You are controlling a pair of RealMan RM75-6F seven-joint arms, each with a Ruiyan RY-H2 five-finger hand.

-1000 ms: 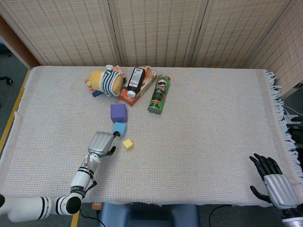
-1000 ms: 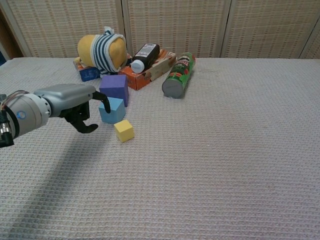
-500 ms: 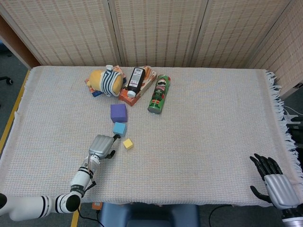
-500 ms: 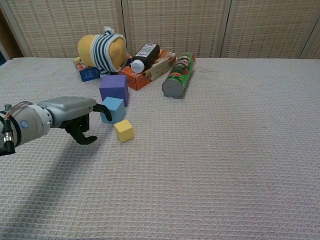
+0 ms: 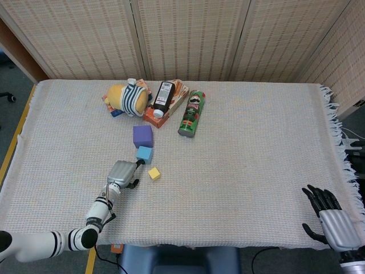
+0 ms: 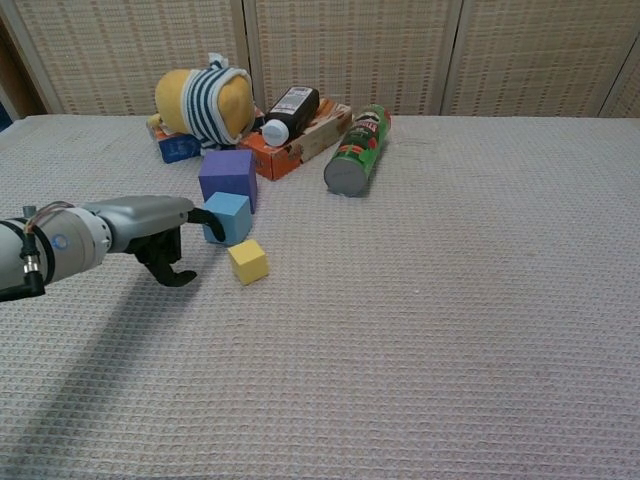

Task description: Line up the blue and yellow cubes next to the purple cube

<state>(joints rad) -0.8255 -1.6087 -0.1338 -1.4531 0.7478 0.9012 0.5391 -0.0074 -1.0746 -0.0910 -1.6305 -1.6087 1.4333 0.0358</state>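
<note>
Judging from the present layout, the task is partly complete. The purple cube (image 5: 142, 136) sits near the middle of the worktop (image 5: 239, 171), and the blue cube (image 5: 144, 154) lies just in front of it, close to or touching its near face; the exact contact cannot be confirmed. The yellow cube (image 5: 154, 173) lies a little nearer the robot and offset to the right, slightly rotated, so it is not yet in line. Aligning the yellow cube, and possibly squaring the blue cube, remains.

The left hand (image 5: 122, 173) rests low just left of the yellow cube, holding nothing, with one finger extended toward the blue cube and the others curled downward. The right hand (image 5: 332, 220) lies at the near right edge of the worktop, fingers spread, holding nothing.

The head view shows both hands and the full row geometry from above. The chest view omits the right hand but shows the left hand (image 6: 150, 225) from the side, with its fingertip at the blue cube (image 6: 227, 217), and the yellow cube (image 6: 248, 261) standing apart from it.
</note>
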